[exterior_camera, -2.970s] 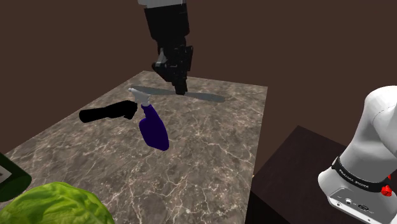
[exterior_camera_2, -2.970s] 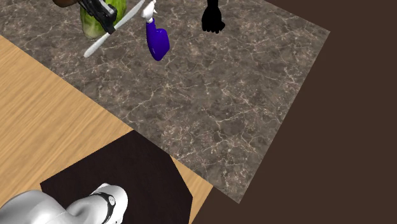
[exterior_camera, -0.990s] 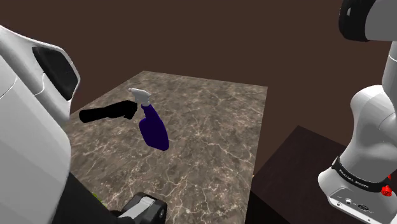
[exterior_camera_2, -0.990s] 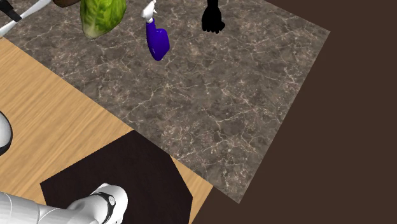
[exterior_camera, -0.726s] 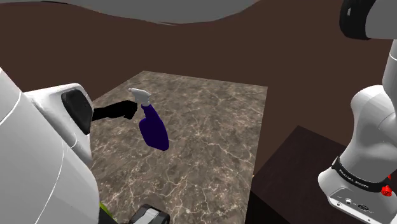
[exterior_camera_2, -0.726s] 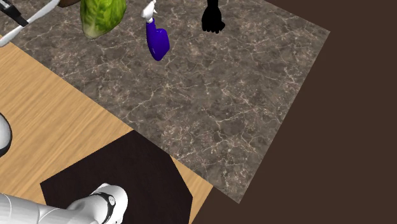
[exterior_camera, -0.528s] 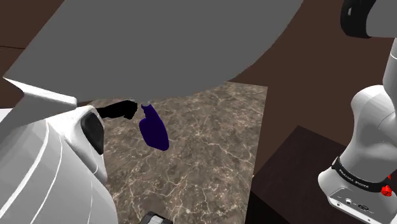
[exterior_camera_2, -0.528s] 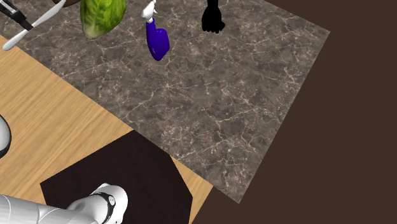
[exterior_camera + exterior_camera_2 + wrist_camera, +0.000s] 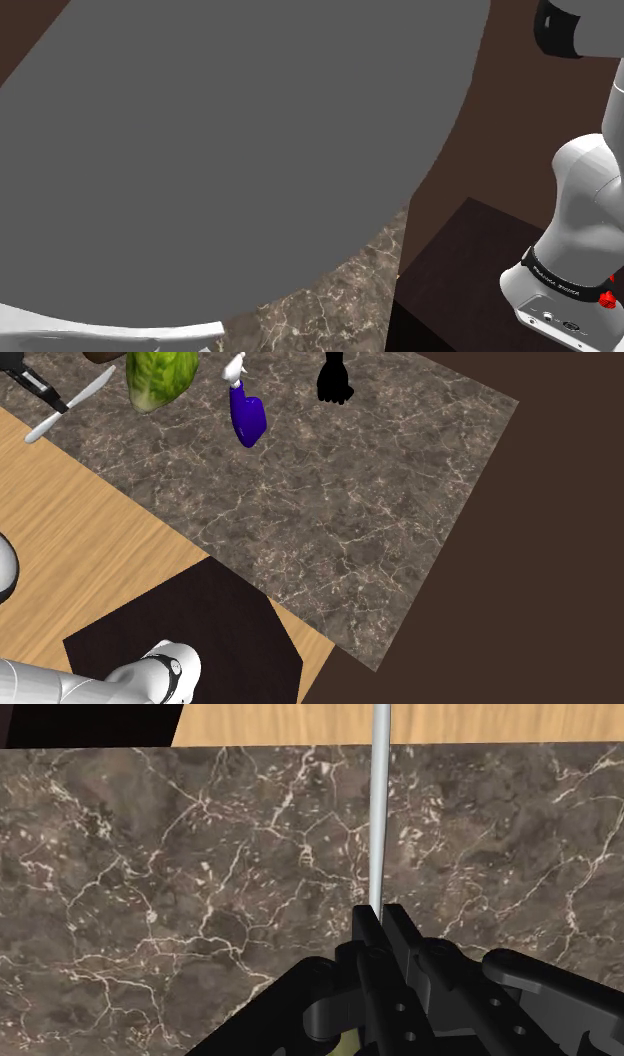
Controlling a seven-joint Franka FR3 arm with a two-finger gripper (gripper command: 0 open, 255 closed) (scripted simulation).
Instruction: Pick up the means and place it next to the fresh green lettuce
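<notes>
A long silver knife [image 9: 70,400] hangs over the marble table's [image 9: 340,522] edge, at the second exterior view's upper left. My black gripper [image 9: 30,382] is shut on its middle. In the wrist view the fingers [image 9: 375,929] clasp the knife, and its thin blade [image 9: 377,804] runs straight away from them above the marble. The green lettuce [image 9: 160,377] lies on the table just to the right of the knife in the second exterior view. A grey part of my arm [image 9: 230,140], close to the shoulder camera, hides the table there.
A blue spray bottle [image 9: 245,414] with a white head lies right of the lettuce, and a black object [image 9: 335,380] beyond it. Wooden floor [image 9: 90,542] borders the table. The dark stand [image 9: 190,637] and white arm base [image 9: 575,230] are near.
The gripper carried the knife from above the spray bottle leftwards past the lettuce to the table's edge, then a little back toward it. The arm swung in front of the shoulder camera.
</notes>
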